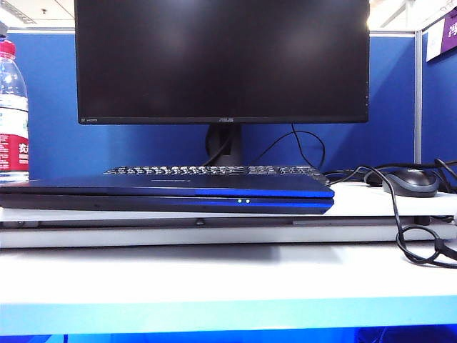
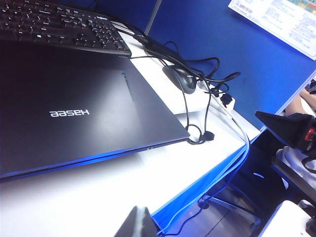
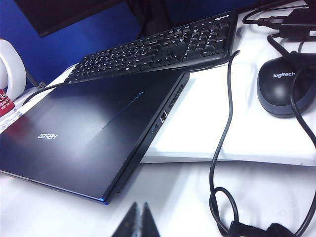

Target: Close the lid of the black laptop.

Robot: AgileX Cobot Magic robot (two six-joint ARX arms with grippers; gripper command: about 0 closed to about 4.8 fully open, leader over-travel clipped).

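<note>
Exterior view, nearest first: a bare strip of white table (image 1: 228,275), then the laptop (image 1: 168,193) lying flat on the raised white shelf behind it, with two small green lights on its front edge. Its lid (image 1: 164,183) is down on the base, with no gap showing along the front. Behind it sit a keyboard (image 1: 214,170) and a mouse (image 1: 410,182) with trailing cables, a water bottle (image 1: 13,114) at the left, and farthest back the monitor (image 1: 221,61), dark. Neither arm appears in this view.

The task looks done: both wrist views show the lid's outer face (image 2: 74,113) (image 3: 89,128) with its Hasee mark, lying level and shut. I judge that nothing is left but to keep the arms clear.

The left gripper (image 2: 137,223) shows only as one dark fingertip at the picture's edge, over the white table near the laptop's front corner; its jaws are closed and hold nothing, touching neither lid nor table as far as can be seen. The right gripper (image 3: 139,221) shows two dark tips pressed together, empty, above the table just off the laptop's front corner and apart from it.
</note>
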